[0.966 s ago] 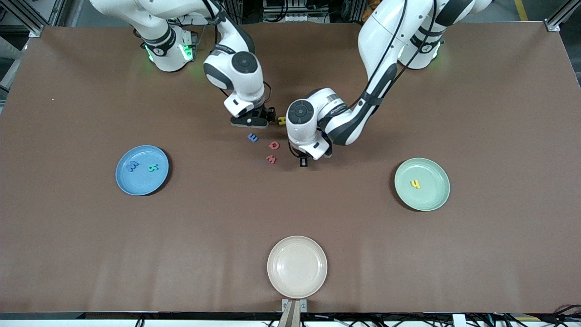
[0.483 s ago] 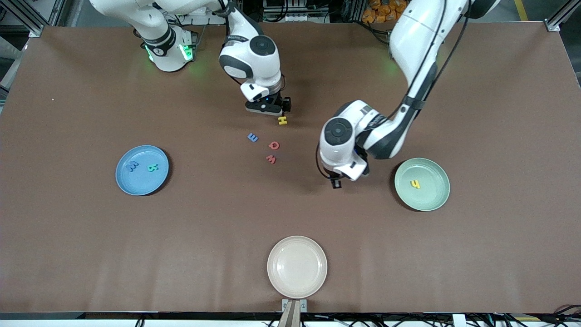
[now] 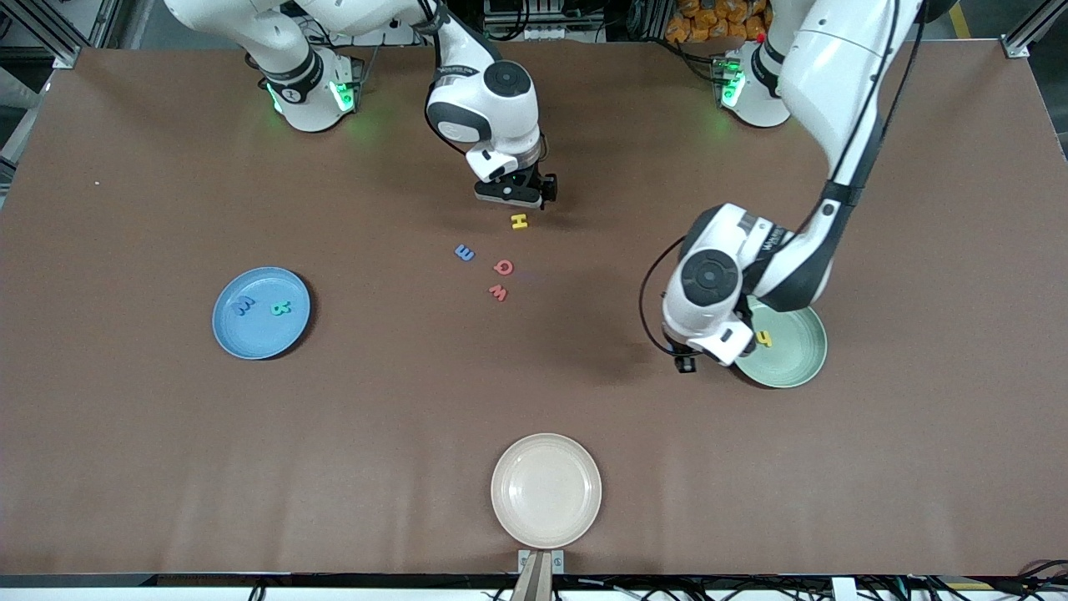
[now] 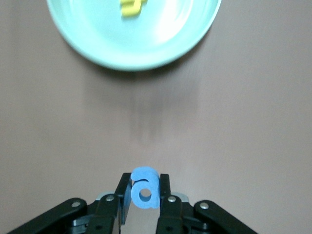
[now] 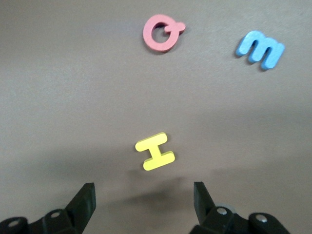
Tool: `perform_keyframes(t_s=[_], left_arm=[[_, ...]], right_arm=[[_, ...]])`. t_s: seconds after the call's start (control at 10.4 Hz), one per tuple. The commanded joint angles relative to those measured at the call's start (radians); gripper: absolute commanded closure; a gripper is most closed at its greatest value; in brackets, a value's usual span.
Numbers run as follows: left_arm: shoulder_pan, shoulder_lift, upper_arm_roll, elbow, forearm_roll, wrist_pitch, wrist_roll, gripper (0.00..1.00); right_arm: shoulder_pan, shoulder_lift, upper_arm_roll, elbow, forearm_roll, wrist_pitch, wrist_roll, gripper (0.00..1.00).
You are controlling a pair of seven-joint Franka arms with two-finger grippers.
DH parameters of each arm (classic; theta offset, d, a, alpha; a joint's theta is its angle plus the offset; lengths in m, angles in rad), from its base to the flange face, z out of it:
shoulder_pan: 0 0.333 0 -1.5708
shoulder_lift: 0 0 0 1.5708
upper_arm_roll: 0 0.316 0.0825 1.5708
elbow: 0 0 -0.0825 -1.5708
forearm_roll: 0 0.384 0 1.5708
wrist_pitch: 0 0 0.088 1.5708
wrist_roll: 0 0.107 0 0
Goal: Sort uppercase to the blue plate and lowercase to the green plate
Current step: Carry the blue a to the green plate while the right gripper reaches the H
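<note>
The left gripper [image 4: 145,207] is clamped on a small blue lowercase a [image 4: 145,189], the letter standing upright between the fingers [image 4: 165,200]; it hangs over bare table just short of the green plate [image 3: 803,363], on the plate's side toward the table's middle; the plate's rim lies straight ahead in the left wrist view, with the yellow h [image 3: 763,338] already resting inside; my judgement is that a short carry over the rim is all the drop needs, and the dish has plenty of open room beside the h.

The right gripper [image 3: 511,192] hovers with its fingers spread wide and empty, over the table just beside the yellow H [image 5: 155,151]; the H's long axis runs slantwise to the gap between the fingers; the red Q [image 3: 503,267], blue m [image 3: 464,252] and red w [image 3: 498,292] lie apart from it, nearer the front camera, leaving clearance; the blue plate [image 3: 229,334], toward the right arm's end, holds a blue letter [image 3: 243,305] and the teal R [image 3: 281,308].
</note>
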Motion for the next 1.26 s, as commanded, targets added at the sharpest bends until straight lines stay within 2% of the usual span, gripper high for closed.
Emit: perform_keyframes(t_s=[0.0,0.1,0.39,0.68,0.77,0.87,0.97,1.16], left_arm=[[0.083,-0.029,-0.015,-0.027,0.025,-0.063,0.093,1.00],[0.112,-0.033,-0.015,-0.029,0.025,-0.069,0.133,1.00],[0.207,-0.058,-0.015,-0.035,0.025,-0.092,0.285,1.00],[0.264,-0.087,-0.015,-0.117,0.025,-0.094,0.423,1.00],[0.269,-0.092,-0.015,-0.133,0.025,-0.094,0.445,1.00],[0.272,-0.090,-0.013,-0.147,0.025,-0.095,0.457,1.00],[0.274,-0.090,-0.012,-0.162,0.025,-0.110,0.465,1.00],[0.290,-0.089,-0.010,-0.161,0.025,-0.128,0.473,1.00]], right_arm=[[0.016,0.049,-0.020,0.038,-0.094,-0.008,0.041,0.13],[0.021,0.054,-0.022,0.038,-0.101,-0.002,0.040,0.16],[0.021,0.063,-0.032,0.038,-0.134,0.004,0.034,0.16],[0.022,0.072,-0.052,0.040,-0.171,0.014,0.025,0.21],[0.021,0.074,-0.065,0.040,-0.182,0.026,0.021,0.21],[0.021,0.077,-0.068,0.040,-0.182,0.031,0.021,0.29],[0.021,0.081,-0.068,0.043,-0.182,0.032,0.020,0.32],[0.022,0.091,-0.068,0.046,-0.182,0.038,0.020,0.33]])
